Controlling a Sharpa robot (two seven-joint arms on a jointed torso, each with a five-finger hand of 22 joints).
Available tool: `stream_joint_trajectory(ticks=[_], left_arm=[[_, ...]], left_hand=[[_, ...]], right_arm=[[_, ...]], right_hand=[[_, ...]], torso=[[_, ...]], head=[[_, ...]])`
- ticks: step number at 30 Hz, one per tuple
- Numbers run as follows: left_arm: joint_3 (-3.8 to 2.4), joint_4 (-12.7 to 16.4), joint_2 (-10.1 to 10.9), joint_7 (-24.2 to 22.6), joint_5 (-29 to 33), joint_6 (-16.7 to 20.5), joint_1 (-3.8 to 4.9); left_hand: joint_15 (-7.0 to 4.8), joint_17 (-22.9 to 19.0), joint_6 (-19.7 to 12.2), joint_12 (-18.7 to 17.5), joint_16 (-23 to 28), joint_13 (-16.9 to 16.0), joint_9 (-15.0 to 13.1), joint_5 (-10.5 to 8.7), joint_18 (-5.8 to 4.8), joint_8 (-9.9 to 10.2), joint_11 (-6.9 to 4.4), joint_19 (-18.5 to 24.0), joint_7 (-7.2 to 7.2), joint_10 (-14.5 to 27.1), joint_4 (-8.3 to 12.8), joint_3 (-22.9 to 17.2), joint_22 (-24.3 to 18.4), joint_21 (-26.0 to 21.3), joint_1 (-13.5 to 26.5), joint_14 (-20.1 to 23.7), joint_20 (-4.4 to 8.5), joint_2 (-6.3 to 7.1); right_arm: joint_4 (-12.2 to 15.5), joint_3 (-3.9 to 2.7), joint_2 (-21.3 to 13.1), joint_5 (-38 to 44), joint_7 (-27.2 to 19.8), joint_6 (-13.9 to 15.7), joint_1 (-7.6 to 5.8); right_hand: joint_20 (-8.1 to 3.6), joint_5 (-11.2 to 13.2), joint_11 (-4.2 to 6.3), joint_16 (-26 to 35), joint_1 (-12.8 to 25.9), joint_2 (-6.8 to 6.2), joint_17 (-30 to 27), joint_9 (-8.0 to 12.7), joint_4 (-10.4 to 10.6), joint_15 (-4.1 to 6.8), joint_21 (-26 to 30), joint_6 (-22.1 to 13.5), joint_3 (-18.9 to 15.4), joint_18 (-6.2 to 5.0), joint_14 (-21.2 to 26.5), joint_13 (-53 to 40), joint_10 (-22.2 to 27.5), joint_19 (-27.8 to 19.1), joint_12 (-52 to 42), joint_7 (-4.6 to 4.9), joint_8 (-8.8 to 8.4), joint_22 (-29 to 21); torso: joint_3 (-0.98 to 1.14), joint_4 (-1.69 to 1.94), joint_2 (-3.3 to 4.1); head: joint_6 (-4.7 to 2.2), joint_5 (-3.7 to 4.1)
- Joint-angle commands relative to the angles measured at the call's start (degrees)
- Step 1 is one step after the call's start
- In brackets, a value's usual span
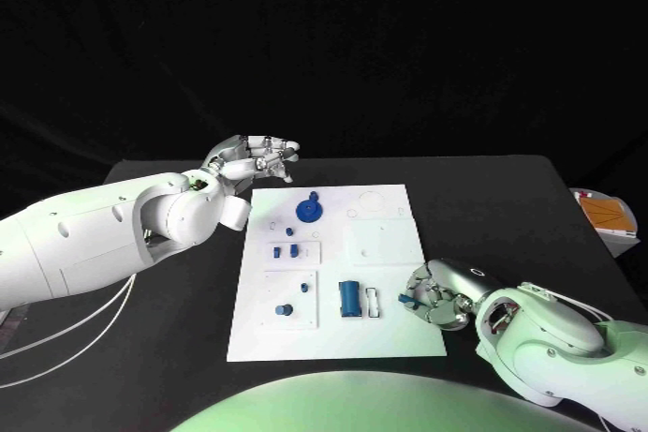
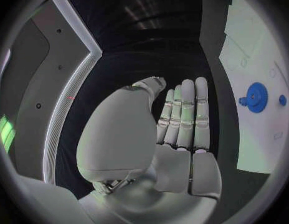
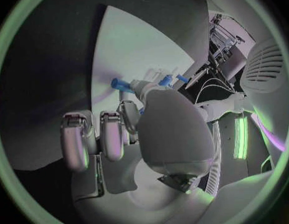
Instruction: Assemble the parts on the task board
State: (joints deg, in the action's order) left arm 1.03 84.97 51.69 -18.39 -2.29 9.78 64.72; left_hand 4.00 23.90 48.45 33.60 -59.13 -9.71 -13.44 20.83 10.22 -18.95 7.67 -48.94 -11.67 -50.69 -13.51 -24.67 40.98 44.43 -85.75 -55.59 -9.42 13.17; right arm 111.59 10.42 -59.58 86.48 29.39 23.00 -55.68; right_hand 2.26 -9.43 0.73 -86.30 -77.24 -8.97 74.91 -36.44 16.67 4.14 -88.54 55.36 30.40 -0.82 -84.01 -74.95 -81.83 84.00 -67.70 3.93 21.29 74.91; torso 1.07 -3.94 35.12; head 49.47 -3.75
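Note:
The white task board [image 1: 385, 338] lies mid-table. A blue gear [image 1: 311, 209] [image 2: 256, 97] sits at its far left part. Small blue parts [image 1: 277, 252] [image 1: 284, 310] stand down its left side, and several of them [image 3: 121, 84] rise beyond my right hand's fingertips. A blue cylinder [image 1: 350, 298] lies near the board's middle front, with a small dark-rimmed piece [image 1: 375, 298] beside it. My left hand [image 1: 257, 157] [image 2: 182, 119] hovers off the far left corner, fingers straight, holding nothing. My right hand [image 1: 434, 296] [image 3: 129, 129] sits at the board's right edge, fingers curled inward; a small blue part is held between them.
The black table [image 1: 513, 198] extends to the right of the board. An orange and white object [image 1: 608, 212] sits past the table's right edge. Pale cables [image 1: 81, 329] hang below my left arm.

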Motion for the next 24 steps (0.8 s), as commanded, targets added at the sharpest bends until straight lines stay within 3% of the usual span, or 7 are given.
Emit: stream_joint_trajectory(ticks=[1,11,18,20,24], left_arm=[[-0.04,0.2,-0.1,-0.3,0.3,-0.9,0.04],[-0.04,0.3,0.0,-0.2,0.2,-0.9,0.04],[-0.04,0.3,-0.1,-0.1,0.2,-1.1,0.04],[-0.04,0.3,-0.1,-0.1,0.2,-1.2,0.04],[-0.04,0.3,-0.1,0.0,0.2,-1.2,0.04]], left_hand=[[-0.12,-0.1,-0.3,0.3,0.0,0.0,0.1,0.19,0.22,-0.2,0.14,-0.1,0.05,0.4,0.3,0.2,0.0,-0.3,-0.2,0.3,-0.1,-0.19],[-0.13,-0.1,-0.3,0.4,0.0,0.0,0.1,0.2,0.22,-0.2,0.14,-0.1,0.05,0.4,0.4,0.2,0.0,-0.2,-0.3,0.3,-0.09,-0.18],[-0.13,-0.1,-0.3,0.4,0.0,0.0,0.1,0.2,0.22,-0.2,0.14,-0.1,0.05,0.4,0.4,0.2,0.0,-0.2,-0.3,0.3,-0.09,-0.18],[-0.13,-0.1,-0.3,0.4,0.0,0.0,0.1,0.2,0.22,-0.2,0.14,-0.1,0.05,0.4,0.4,0.2,0.0,-0.2,-0.3,0.3,-0.09,-0.18],[-0.13,-0.1,-0.3,0.4,0.0,0.0,0.1,0.2,0.22,-0.2,0.14,-0.1,0.05,0.4,0.4,0.2,0.0,-0.2,-0.3,0.3,-0.09,-0.18]], right_arm=[[0.4,-0.02,0.2,-1.5,0.5,1.0,-0.24],[0.4,-0.03,1.8,-4.5,0.3,2.8,-0.48],[-0.9,-0.04,4.2,-8.3,0.6,2.1,-0.52],[-1.3,-0.05,4.9,-9.1,0.6,1.8,-0.52],[-1.8,-0.05,5.9,-9.8,0.7,1.2,-0.52]], right_hand=[[-0.23,0.2,-0.06,-0.4,1.0,0.09,4.6,-1.9,-5.5,0.12,-0.3,0.6,5.9,0.58,-4.0,-0.8,0.2,5.6,-0.4,-0.21,3.1,14.8],[-0.25,0.3,-0.03,-0.4,4.0,0.05,4.7,-2.1,-5.7,0.15,-0.3,0.8,7.1,0.58,-4.1,-0.8,0.1,5.6,-0.4,-0.28,3.29,14.8],[-0.3,0.6,0.07,-0.4,7.1,-0.58,4.7,-2.2,-5.3,0.21,-0.2,1.2,6.9,0.54,-4.1,-0.9,0.1,5.5,-0.5,-0.43,3.43,14.7],[-0.36,-1.6,0.14,-0.4,9.3,-0.87,4.9,-2.2,-4.9,0.27,-0.3,1.6,6.1,0.56,-4.1,-1.1,-0.1,5.6,-0.7,-0.52,3.53,14.7],[-0.41,-2.0,0.2,-0.5,10.6,-0.78,4.9,-2.2,-4.5,0.32,-0.4,2.0,5.4,0.59,-4.1,-1.5,-0.4,5.6,-1.3,-0.61,3.68,14.8]], torso=[[-0.01,0.03,0.0],[0.03,-0.04,0.06],[0.07,0.0,0.07],[0.1,-0.01,0.1],[0.09,-0.02,0.09]], head=[[-0.03,0.04],[0.05,-0.05],[0.02,0.04],[0.02,-0.02],[0.04,-0.02]])
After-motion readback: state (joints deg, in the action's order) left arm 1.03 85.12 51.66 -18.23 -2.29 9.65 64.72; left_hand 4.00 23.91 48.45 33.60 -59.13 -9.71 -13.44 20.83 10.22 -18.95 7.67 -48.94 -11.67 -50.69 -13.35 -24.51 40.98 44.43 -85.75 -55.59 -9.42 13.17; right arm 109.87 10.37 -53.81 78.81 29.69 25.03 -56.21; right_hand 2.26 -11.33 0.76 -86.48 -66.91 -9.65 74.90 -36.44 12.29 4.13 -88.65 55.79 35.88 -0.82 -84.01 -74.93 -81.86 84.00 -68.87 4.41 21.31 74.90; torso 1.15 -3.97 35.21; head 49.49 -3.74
